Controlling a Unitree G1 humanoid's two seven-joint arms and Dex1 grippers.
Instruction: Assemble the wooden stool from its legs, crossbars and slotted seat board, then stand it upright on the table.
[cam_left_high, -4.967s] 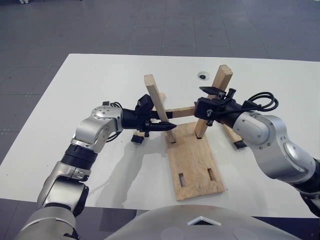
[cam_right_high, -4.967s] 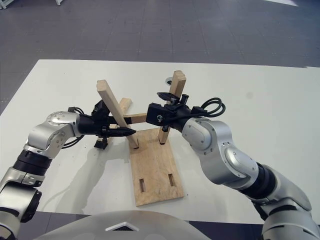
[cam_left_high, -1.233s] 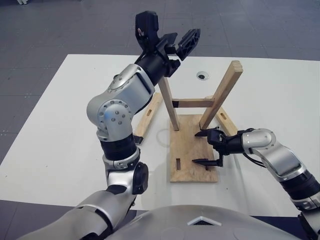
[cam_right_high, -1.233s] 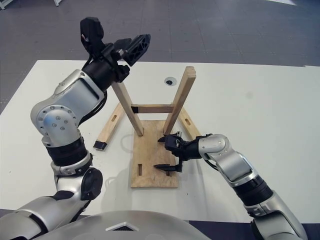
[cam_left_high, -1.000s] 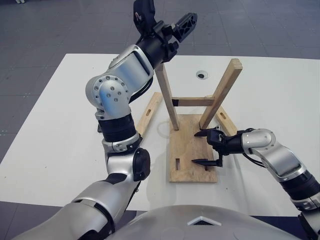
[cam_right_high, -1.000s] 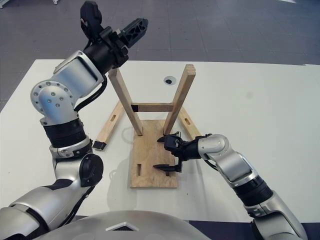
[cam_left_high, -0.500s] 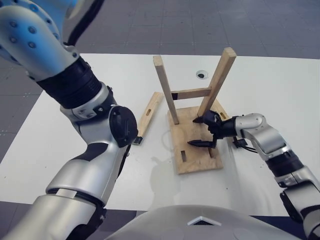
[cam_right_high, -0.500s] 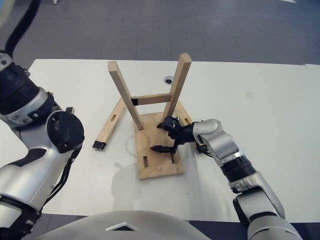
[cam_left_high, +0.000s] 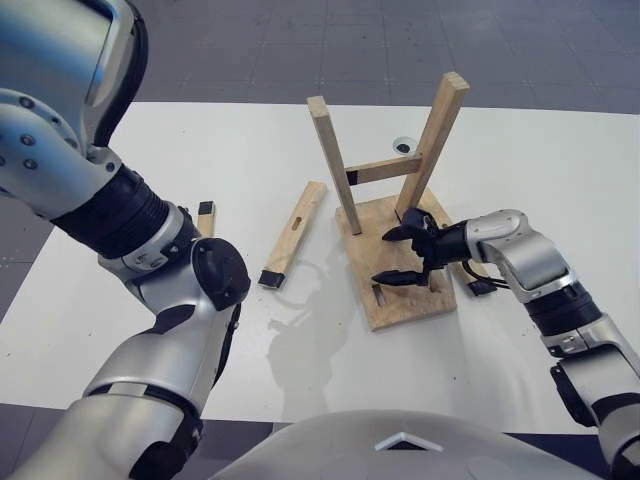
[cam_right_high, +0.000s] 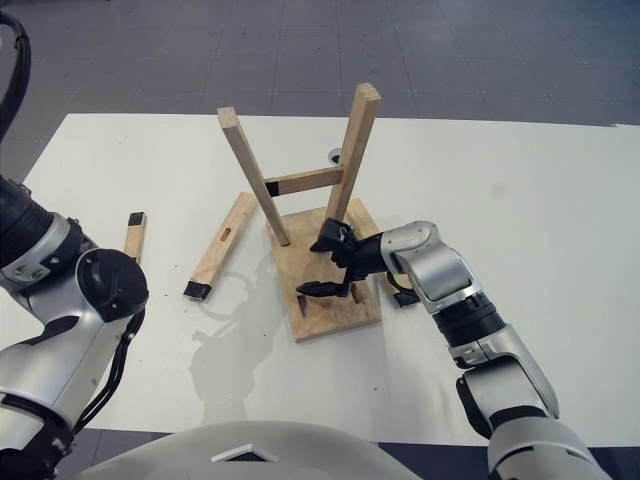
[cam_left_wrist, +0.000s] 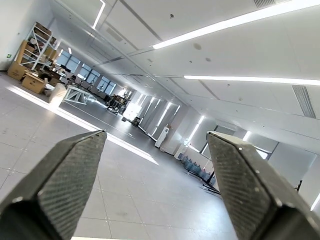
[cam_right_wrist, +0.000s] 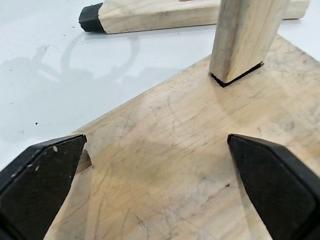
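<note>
From my head I see the flat pale wooden seat board with slots (cam_left_high: 415, 300) lying on the white table (cam_left_high: 250, 140). Two tall pale wooden sticks stand up in it and lean a little. They are the left leg (cam_left_high: 333, 165) and the right leg (cam_left_high: 432, 145), and a short wooden crossbar (cam_left_high: 385, 170) joins them. My right gripper (cam_left_high: 385, 256) hangs just above the seat board, near the foot of the right leg. Its two black fingers are spread apart with nothing between them. A loose wooden leg with a black end (cam_left_high: 293, 232) lies flat on the table, to the left of the seat board and apart from it. A small wooden stick (cam_left_high: 205, 218) lies farther left. In my left wrist camera, my left gripper (cam_left_wrist: 155, 190) is spread wide and holds nothing. Past its black fingers (cam_left_wrist: 55, 185) I see a big hall with long ceiling lights. In my right wrist camera, my black fingers (cam_right_wrist: 40, 180) sit far apart over the seat board. One leg's foot sits in its slot, and the loose wooden leg lies on the table past the board's edge.
</note>
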